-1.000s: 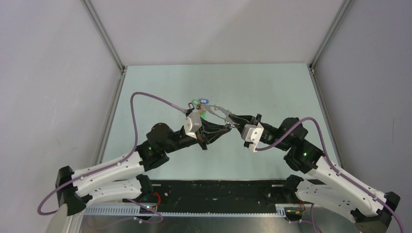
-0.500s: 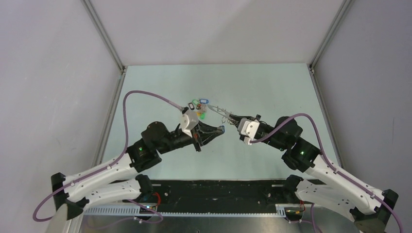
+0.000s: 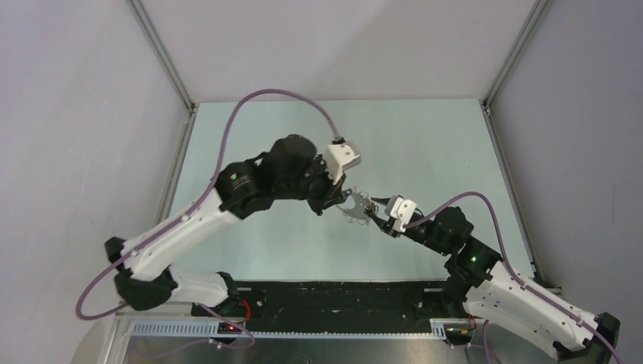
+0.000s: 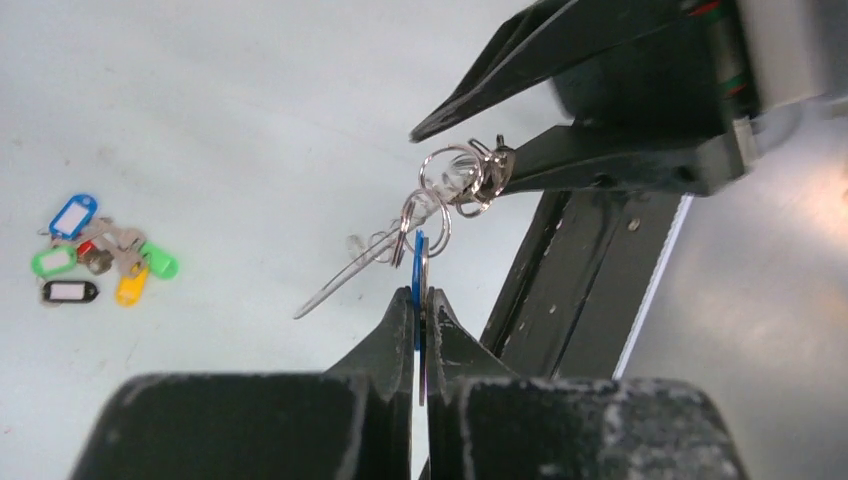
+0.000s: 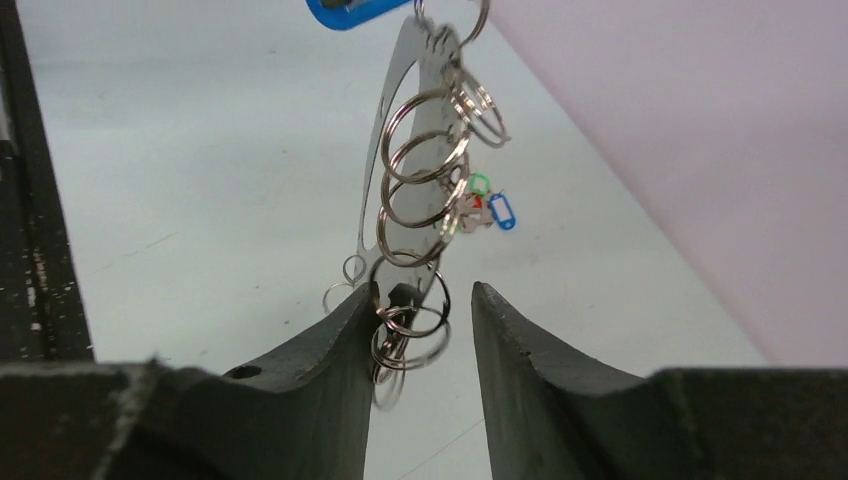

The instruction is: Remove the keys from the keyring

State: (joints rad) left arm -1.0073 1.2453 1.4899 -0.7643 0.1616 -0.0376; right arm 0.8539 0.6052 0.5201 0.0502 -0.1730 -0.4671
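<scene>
- The left gripper (image 4: 420, 305) is pinched tight on the blue key (image 4: 417, 262), which is joined to the keyring (image 3: 355, 207) in the air over mid-table.
- The right gripper (image 5: 425, 292), at the keyring's 4 o'clock, has its jaws apart, and small rings rest against one finger.
- The other keys (image 4: 100, 250) lie clustered at 9 o'clock in the left wrist view.

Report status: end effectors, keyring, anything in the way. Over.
Left end effector shut on blue key. Right end effector open, small rings hooked on one finger, keyring lifted off table. Loose keys on table, off to the side.
</scene>
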